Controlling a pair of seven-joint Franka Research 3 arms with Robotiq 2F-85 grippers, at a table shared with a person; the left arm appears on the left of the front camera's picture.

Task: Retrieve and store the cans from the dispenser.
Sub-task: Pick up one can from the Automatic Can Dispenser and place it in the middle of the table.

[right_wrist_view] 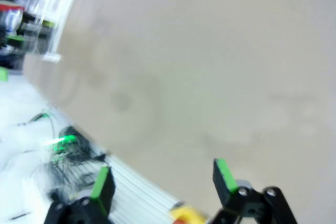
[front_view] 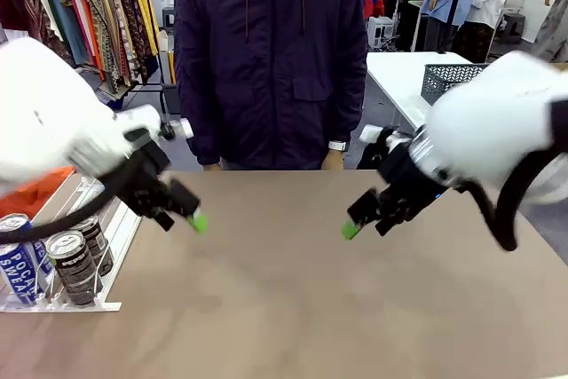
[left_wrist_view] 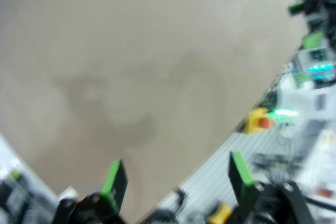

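The white wire dispenser (front_view: 99, 219) lies at the table's left edge. At its near end stand a blue Pocari Sweat can (front_view: 16, 265) and a dark can (front_view: 73, 265), with another dark can (front_view: 94, 239) behind them. My left gripper (front_view: 186, 217) hovers just right of the rack, open and empty; in the left wrist view the gripper (left_wrist_view: 176, 179) has bare table and the table's edge between its green pads. My right gripper (front_view: 366, 224) hangs over the table's right half, and in its wrist view the gripper (right_wrist_view: 163, 179) is also open and empty. The dispenser (right_wrist_view: 44, 3) appears blurred at that view's top left.
A person in a dark jacket (front_view: 271, 59) stands at the far edge of the brown table (front_view: 284, 308). A dark grey perforated basket (front_view: 448, 79) sits on a white table behind, at the right. Clothes racks fill the background.
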